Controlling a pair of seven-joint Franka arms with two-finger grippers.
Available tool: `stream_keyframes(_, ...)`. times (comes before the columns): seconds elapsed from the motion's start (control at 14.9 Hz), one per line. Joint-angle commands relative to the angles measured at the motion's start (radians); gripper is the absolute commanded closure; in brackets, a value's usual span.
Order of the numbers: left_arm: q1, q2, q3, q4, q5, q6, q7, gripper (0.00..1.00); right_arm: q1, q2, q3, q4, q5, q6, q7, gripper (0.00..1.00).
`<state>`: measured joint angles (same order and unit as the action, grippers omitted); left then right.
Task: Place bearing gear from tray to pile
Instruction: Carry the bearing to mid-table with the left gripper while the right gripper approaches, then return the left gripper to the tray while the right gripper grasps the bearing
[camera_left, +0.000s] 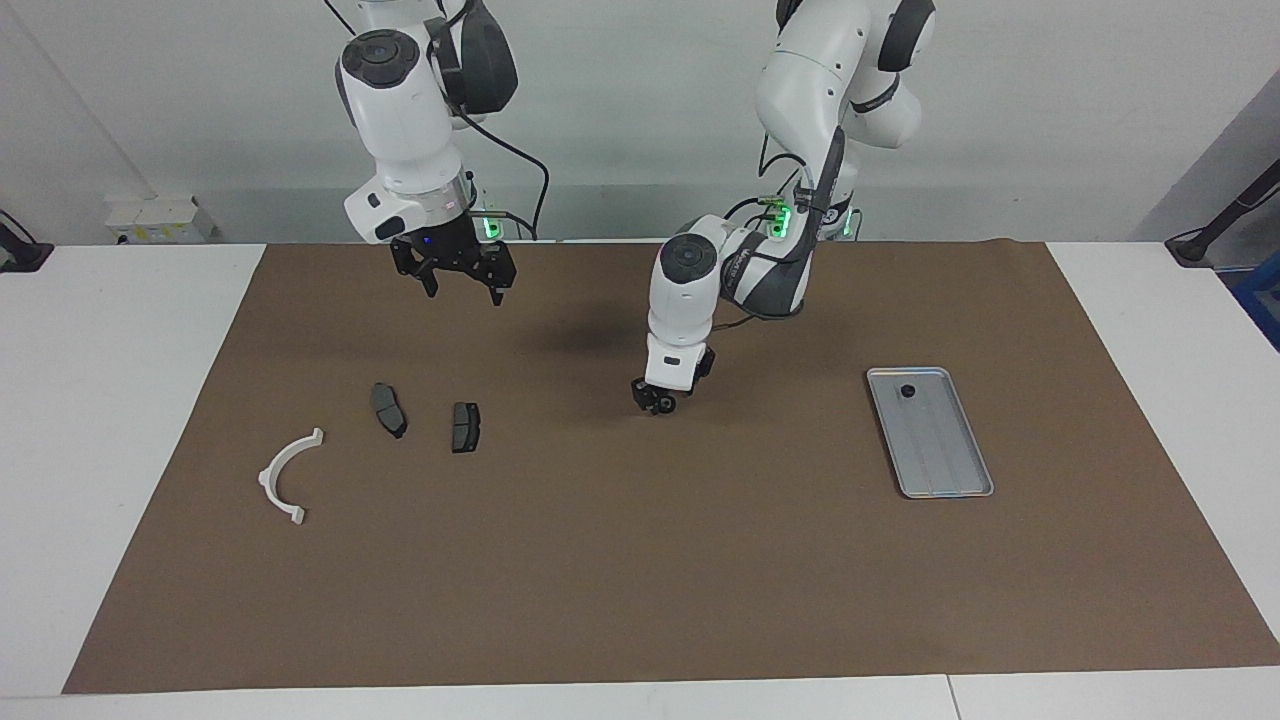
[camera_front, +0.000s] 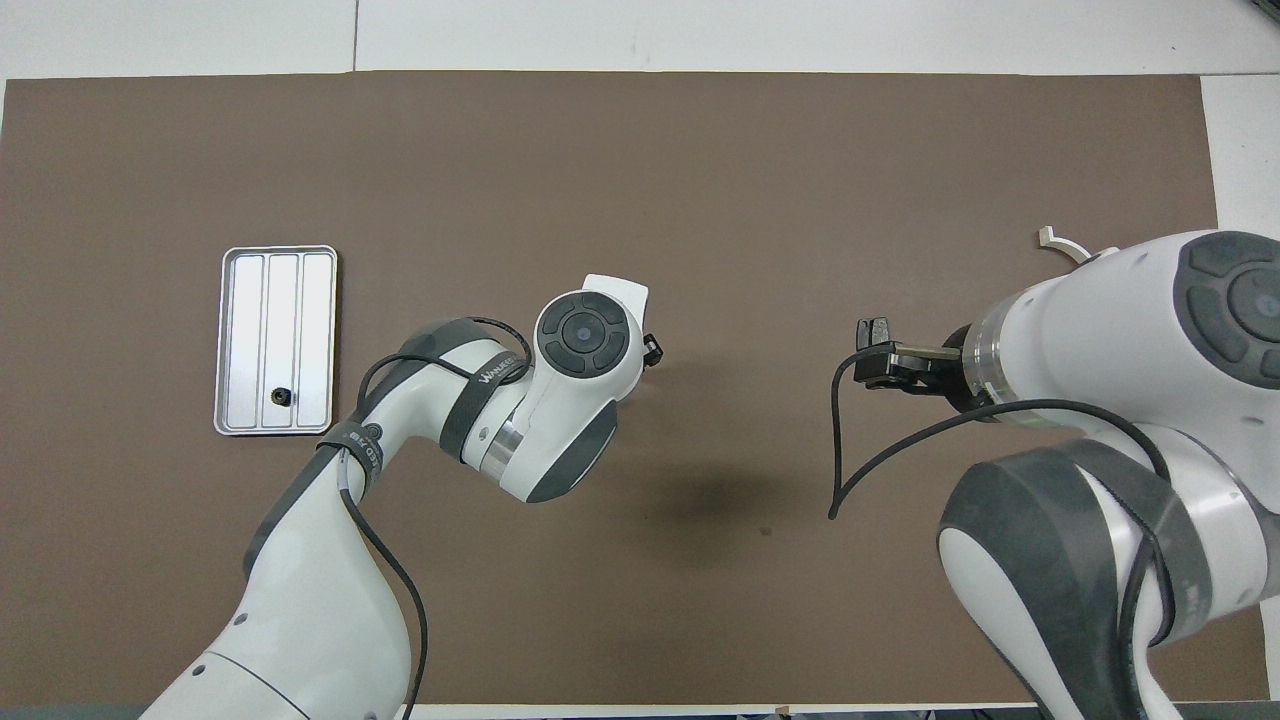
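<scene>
Black and small under its white wrist, the left gripper (camera_left: 660, 402) (camera_front: 651, 348) hangs low over the middle of the brown mat (camera_left: 640, 580) (camera_front: 640, 150), pointing straight down. Something dark and rounded shows at its tip, but I cannot tell whether the gripper is spread, pressed together or pinching a part. The left arm bends over from its base and casts a soft shadow on the mat just nearer to the robots.

Toward the right arm's end, the right gripper (camera_left: 455, 280) (camera_front: 880, 358) waits raised in the air over the mat, its two fingers (camera_left: 432, 285) spread apart with nothing between them.

The mat covers most of a white table (camera_left: 120, 420). A plain pale wall rises where the arms stand.

Below the right gripper lies the pile: two dark grey brake pads (camera_left: 388, 409) (camera_left: 465, 426) side by side but apart. A white half-ring bracket (camera_left: 285, 475) (camera_front: 1058, 241) lies farther from the robots than they do.

Well apart from the pile, toward the left arm's end, the silver-grey tray (camera_left: 945, 490) (camera_front: 226, 340) lies flat with its ridges running lengthwise. One small dark round part, the bearing gear (camera_left: 908, 391) (camera_front: 281, 396), sits in the tray at the end nearer to the robots.
</scene>
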<state>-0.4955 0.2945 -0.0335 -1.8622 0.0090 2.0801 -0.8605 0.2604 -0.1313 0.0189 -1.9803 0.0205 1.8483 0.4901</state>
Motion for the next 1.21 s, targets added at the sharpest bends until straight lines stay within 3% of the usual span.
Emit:
stream_keyframes(0.0,0.145,-0.153,-0.008,-0.164,0.005,-0.012,0.240,0.00,0.045,-0.002,0.001,-0.014,0.021,0.043,0.088,0.00)
stream_keyframes(0.34,0.363,-0.216,-0.008,-0.273,0.005,0.012,0.621,0.00,0.141,0.062,0.001,-0.006,0.019,0.118,0.283,0.00)
stream_keyframes(0.6,0.492,-0.212,-0.008,-0.290,0.005,0.109,0.868,0.00,0.258,0.198,0.001,0.044,0.001,0.192,0.471,0.00)
stream_keyframes(0.87,0.500,-0.201,-0.008,-0.370,0.003,0.230,0.873,0.00,0.341,0.341,0.001,0.126,-0.022,0.261,0.597,0.00)
stream_keyframes(1.14,0.521,-0.201,-0.008,-0.394,0.000,0.228,0.865,0.17,0.397,0.494,0.001,0.239,-0.083,0.298,0.711,0.01)
